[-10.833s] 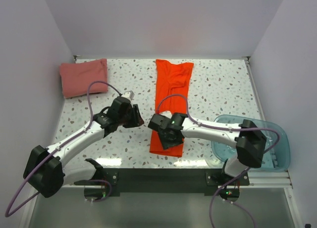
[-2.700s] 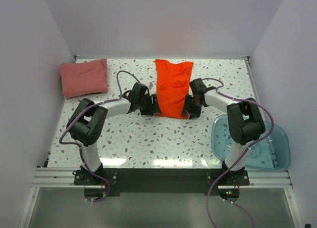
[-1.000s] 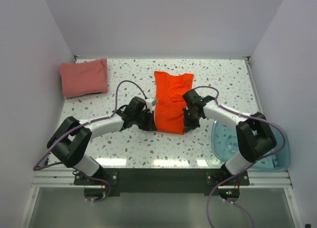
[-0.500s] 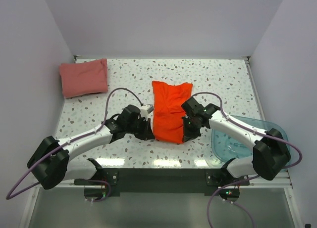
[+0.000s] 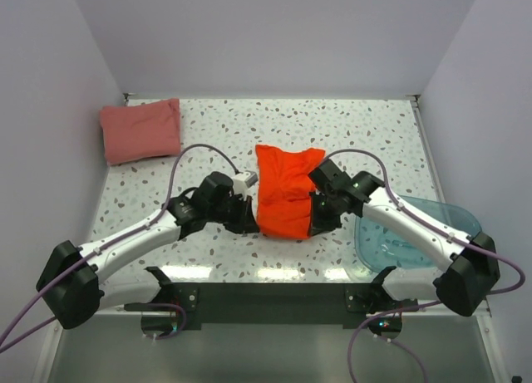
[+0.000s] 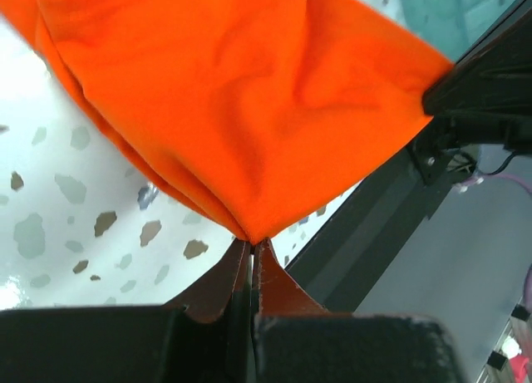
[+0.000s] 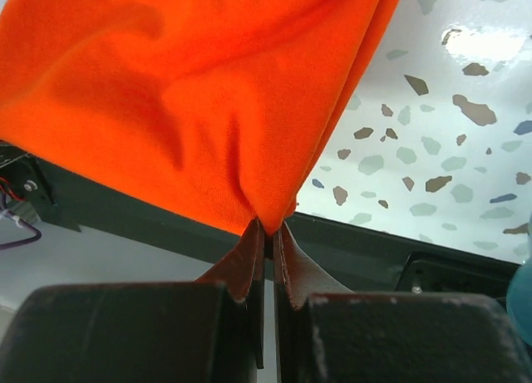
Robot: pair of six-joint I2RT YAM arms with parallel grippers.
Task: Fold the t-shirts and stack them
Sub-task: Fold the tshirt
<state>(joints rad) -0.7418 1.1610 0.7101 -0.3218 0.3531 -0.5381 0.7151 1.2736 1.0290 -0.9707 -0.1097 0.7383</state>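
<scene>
Seen from above, the orange-red t-shirt (image 5: 285, 192) lies mid-table (image 5: 374, 134), left gripper (image 5: 247, 217) at its 8 o'clock, right gripper (image 5: 318, 221) at 4, pink t-shirt (image 5: 141, 130) folded at 10; both wrist views show jaws pinched tight on orange cloth.

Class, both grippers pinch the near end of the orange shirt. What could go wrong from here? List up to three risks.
1. The left gripper and right gripper each hold only a small pinch of the orange-red t-shirt; a corner might slip out.
2. The cloth bunches between them, so the fold may come out creased.
3. The blue tub lies near the right gripper; cloth could catch its rim.
</scene>
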